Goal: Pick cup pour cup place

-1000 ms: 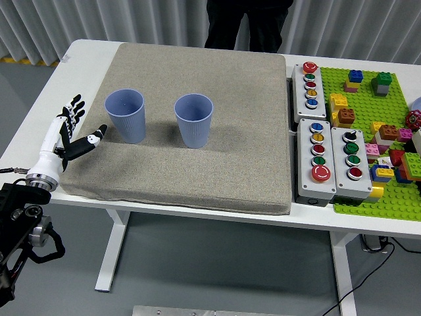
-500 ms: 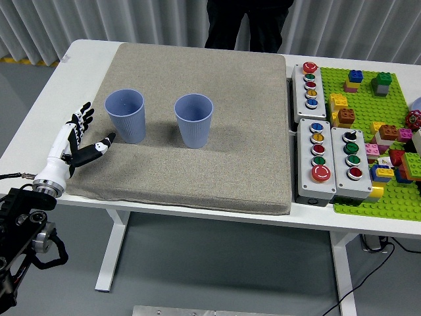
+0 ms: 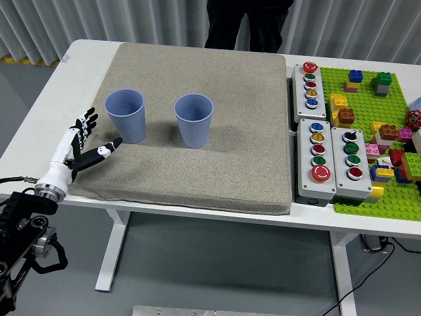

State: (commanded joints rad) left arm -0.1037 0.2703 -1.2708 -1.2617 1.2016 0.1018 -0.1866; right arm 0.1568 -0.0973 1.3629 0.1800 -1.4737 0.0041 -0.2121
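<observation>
Worktop point(image 3: 46, 105) holds a big grey mat point(image 3: 197, 164) with two blue cups standing up. The left cup point(image 3: 125, 116) is just up and to the right of the left hand point(image 3: 84, 146). The other cup point(image 3: 194, 120) stands farther right. The hand's fingers are spread wide and hold nothing.

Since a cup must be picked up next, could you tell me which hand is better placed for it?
Left. The left hand is open beside the left cup, not touching it; the right hand is out of view.
</observation>
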